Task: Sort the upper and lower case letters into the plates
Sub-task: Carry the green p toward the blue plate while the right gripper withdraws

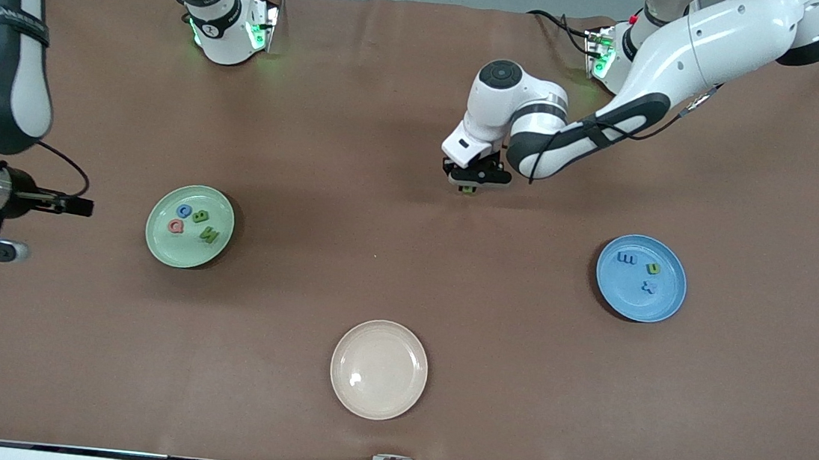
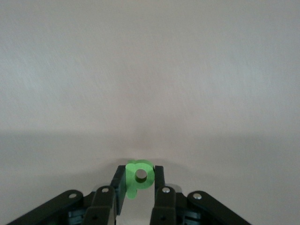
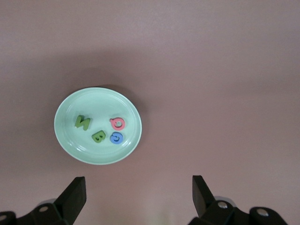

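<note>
Currently the left gripper [image 1: 468,185] is hanging over bare table toward the arms' bases, its jaws pinching a small green letter [image 2: 138,178] between the fingertips. The right gripper [image 3: 138,194] is waiting at the right arm's end of the table, jaws standing wide apart and gripping nothing, looking down on the mint plate [image 1: 157,236]. That plate is sitting toward the right arm's end and is carrying four letters: two green, one blue, one pink. The blue plate [image 1: 662,303] is lying toward the left arm's end, holding three letters. The beige plate [image 1: 379,369] is sitting nearer the front camera, between the two.
</note>
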You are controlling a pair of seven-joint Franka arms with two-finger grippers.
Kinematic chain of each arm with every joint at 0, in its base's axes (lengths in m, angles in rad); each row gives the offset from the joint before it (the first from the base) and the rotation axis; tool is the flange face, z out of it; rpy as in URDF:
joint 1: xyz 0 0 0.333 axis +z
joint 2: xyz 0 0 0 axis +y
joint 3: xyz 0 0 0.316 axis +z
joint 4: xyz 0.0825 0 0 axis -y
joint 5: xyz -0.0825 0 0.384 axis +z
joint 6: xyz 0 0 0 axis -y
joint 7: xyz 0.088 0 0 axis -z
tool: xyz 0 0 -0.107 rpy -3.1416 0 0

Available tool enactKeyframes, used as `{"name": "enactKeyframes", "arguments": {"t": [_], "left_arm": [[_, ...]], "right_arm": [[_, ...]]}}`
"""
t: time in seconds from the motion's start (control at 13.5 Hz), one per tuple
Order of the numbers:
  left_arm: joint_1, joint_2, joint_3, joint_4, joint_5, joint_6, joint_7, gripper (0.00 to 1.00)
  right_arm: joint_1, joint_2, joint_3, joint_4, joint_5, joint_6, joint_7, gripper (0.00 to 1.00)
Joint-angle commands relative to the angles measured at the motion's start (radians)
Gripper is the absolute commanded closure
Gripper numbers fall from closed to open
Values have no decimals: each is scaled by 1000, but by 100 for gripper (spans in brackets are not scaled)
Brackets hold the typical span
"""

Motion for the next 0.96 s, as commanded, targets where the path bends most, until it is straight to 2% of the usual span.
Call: {"name": "enactKeyframes", "arguments": {"t": [0.0, 0.52, 0.82, 0.89], "left_arm": [[55, -20, -3, 8, -41, -5, 85, 98], [252, -20, -6, -15, -64, -67, 318, 98], [427, -20, -65, -48, -68, -71, 468, 98], [473, -18, -86, -51, -73, -97, 505, 98]], "right_arm": [[-20, 10, 17, 60, -8, -27, -46, 0], [21, 12, 22, 99, -2, -16, -26, 0], [29, 3, 24, 91, 4, -39, -21, 0], [26, -4, 20, 91, 35, -62, -19, 0]]}}
